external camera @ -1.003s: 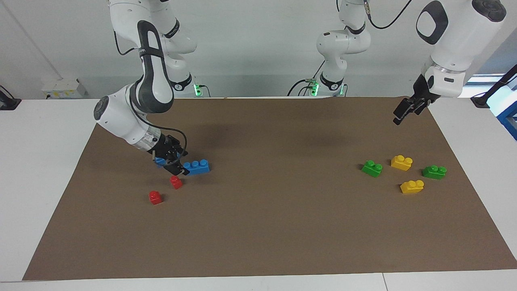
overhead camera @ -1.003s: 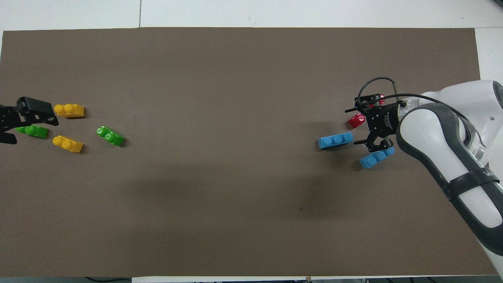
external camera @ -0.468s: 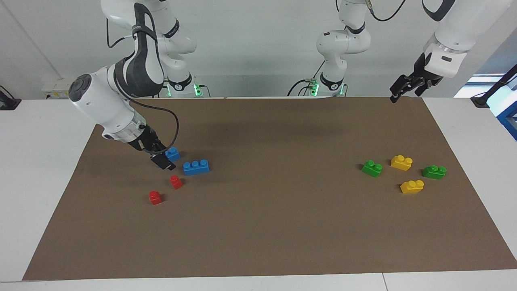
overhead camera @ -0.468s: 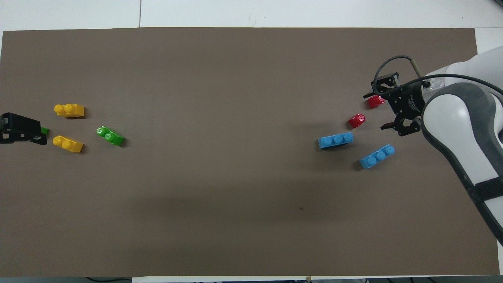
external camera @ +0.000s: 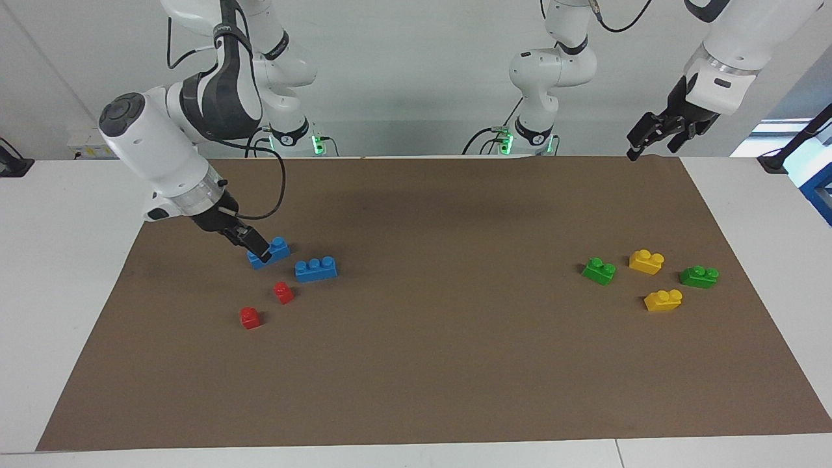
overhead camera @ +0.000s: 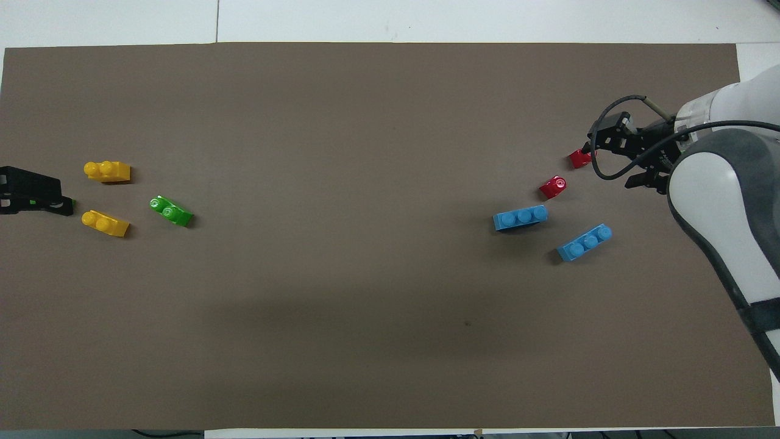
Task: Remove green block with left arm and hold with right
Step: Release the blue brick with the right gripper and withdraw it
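A: Where does the green block [external camera: 598, 270] lie?
B: On the brown mat [external camera: 442, 364] that covers the surface, toward the left arm's end. It rests flat with its studs up, beside two yellow bricks [external camera: 646, 260] [external camera: 662, 299] and a darker green brick [external camera: 699, 276]. No end effector touches it.

A: And the left end effector [external camera: 652, 138]?
B: It hangs in the air over the left arm's end of the mat, well apart from the green block. Its fingers stand fully spread and hold nothing.

A: The right end effector [external camera: 250, 244]?
B: It is raised over the group of bricks at the right arm's end, with a black cable [external camera: 276, 188] looping at its wrist. In the facing view it covers part of one blue brick [external camera: 274, 250]. Its fingers are also fully spread and empty.

A: What else lies there?
B: A second blue brick [external camera: 316, 269] and two small red bricks [external camera: 283, 292] [external camera: 249, 318], all resting on the mat.
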Motion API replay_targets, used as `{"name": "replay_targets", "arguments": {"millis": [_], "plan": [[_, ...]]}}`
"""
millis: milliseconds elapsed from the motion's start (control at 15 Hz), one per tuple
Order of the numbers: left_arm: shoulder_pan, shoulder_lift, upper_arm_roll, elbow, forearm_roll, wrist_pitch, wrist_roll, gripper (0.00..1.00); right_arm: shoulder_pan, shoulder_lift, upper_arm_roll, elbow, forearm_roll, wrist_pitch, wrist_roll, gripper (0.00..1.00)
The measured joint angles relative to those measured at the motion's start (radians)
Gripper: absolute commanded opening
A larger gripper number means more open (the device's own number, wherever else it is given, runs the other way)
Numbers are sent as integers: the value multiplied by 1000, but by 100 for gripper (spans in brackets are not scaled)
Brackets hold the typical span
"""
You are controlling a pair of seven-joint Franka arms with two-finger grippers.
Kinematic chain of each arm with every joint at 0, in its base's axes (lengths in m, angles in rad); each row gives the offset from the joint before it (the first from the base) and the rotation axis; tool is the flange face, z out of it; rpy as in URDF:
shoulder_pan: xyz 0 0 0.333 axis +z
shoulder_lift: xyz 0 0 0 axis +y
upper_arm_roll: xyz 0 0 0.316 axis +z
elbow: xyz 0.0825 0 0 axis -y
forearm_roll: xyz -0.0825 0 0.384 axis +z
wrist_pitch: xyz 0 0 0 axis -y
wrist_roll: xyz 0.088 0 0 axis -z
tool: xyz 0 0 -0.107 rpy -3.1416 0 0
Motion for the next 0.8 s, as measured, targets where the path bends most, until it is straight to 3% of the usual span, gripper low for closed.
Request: {"name": "replay_targets", "arguments": {"millis": [468,802], "plan": [[0,10,6,-12,28,57,90,100,1,-83,1,21,-116,-19,-250,100],[-1,11,3,-22,35,72,112,100,9,-138,9,20,-116,-84,-276,100]]}}
